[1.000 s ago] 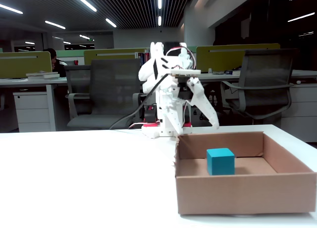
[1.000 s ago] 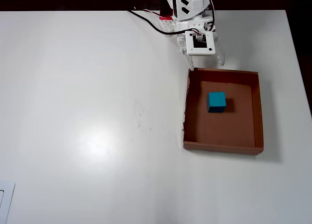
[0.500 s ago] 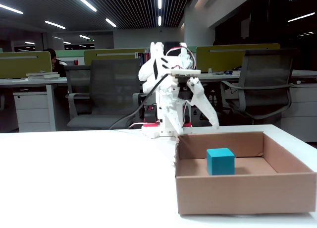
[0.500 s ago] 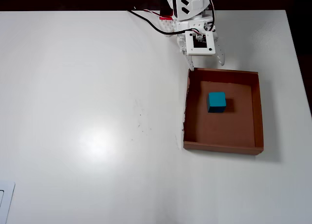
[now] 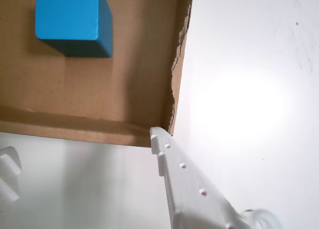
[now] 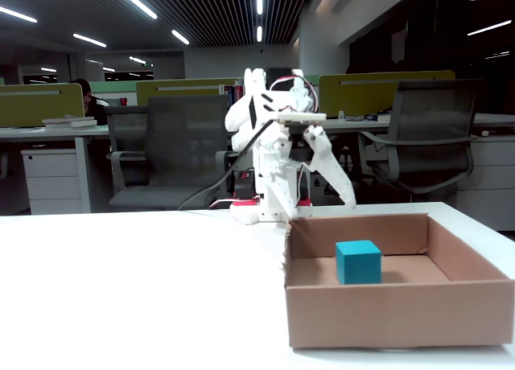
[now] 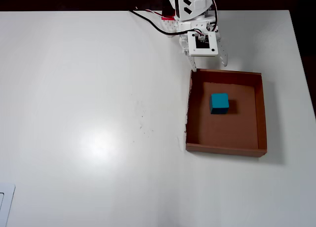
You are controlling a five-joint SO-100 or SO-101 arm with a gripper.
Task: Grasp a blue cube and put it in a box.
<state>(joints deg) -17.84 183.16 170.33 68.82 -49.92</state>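
Spread, empty gripper point(image 5: 82, 157) lower frame; blue cube point(image 5: 74, 21) upper left inside cardboard box point(image 5: 99, 97). Stay still, job done.

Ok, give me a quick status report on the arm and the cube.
Gripper open, empty, outside the box near its wall. Blue cube resting on the box floor. Nothing in the way.

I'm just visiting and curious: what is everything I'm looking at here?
cube: one, blue, inside the box, on its floor.
box: one, brown cardboard, open top, on the table's right part in the overhead view.
table: one, white.
chairs: two, dark, behind the table.
desks: white, with green dividers, in the background.
arm: one, white, at the table's far edge.
gripper: one, white, open, empty, just outside the box's far wall.
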